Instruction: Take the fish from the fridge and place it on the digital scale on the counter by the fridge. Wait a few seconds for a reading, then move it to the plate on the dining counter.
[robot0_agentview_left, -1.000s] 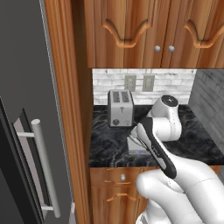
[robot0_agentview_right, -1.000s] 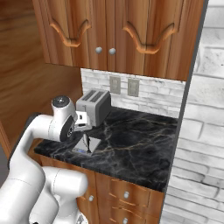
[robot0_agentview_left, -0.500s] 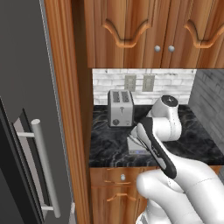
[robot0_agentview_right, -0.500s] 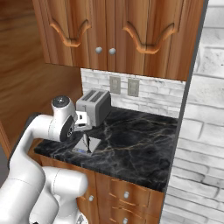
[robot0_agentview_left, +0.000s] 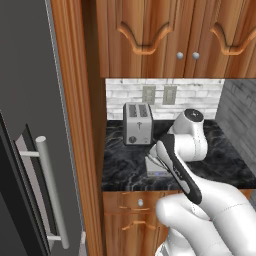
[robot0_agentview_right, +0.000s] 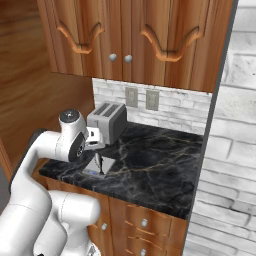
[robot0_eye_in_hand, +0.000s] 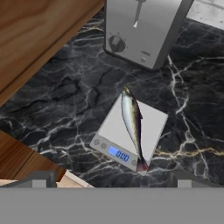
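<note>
One fish (robot0_eye_in_hand: 132, 124) lies lengthwise on the digital scale (robot0_eye_in_hand: 114, 129), its head toward the toaster (robot0_eye_in_hand: 140, 27) and its tail reaching past the scale's front edge, just beside the small blue display strip. The scale sits flat on the black, white-veined counter (robot0_eye_in_hand: 65, 96), near the counter's front edge and a little in front of the steel toaster, apart from it. In the hand view the gripper (robot0_eye_in_hand: 111, 180) hangs above the scale and looks down on it; only its two finger tips (robot0_eye_in_hand: 41, 178) peek up at the bottom, set far apart to either side of the fish, so the jaws stand wide and grasp nothing. From the left base view the white arm (robot0_agentview_left: 187, 150) bends over the counter and hides most of the scale (robot0_agentview_left: 154, 167), of which a pale corner with a bluish strip shows below the wrist; the toaster (robot0_agentview_left: 137, 123) stands behind it against the white brick backsplash (robot0_agentview_left: 200, 95) with its two wall outlets (robot0_agentview_left: 159, 94). To the left rises the dark grey fridge (robot0_agentview_left: 25, 125) with its steel bar handle (robot0_agentview_left: 51, 192), parted from the counter by a tall wooden panel (robot0_agentview_left: 75, 125). In the right base view the scale (robot0_agentview_right: 100, 167) lies beneath the arm's wrist, in front of the toaster (robot0_agentview_right: 107, 121), on the counter (robot0_agentview_right: 155, 165) under wooden wall cabinets (robot0_agentview_right: 135, 35).
</note>
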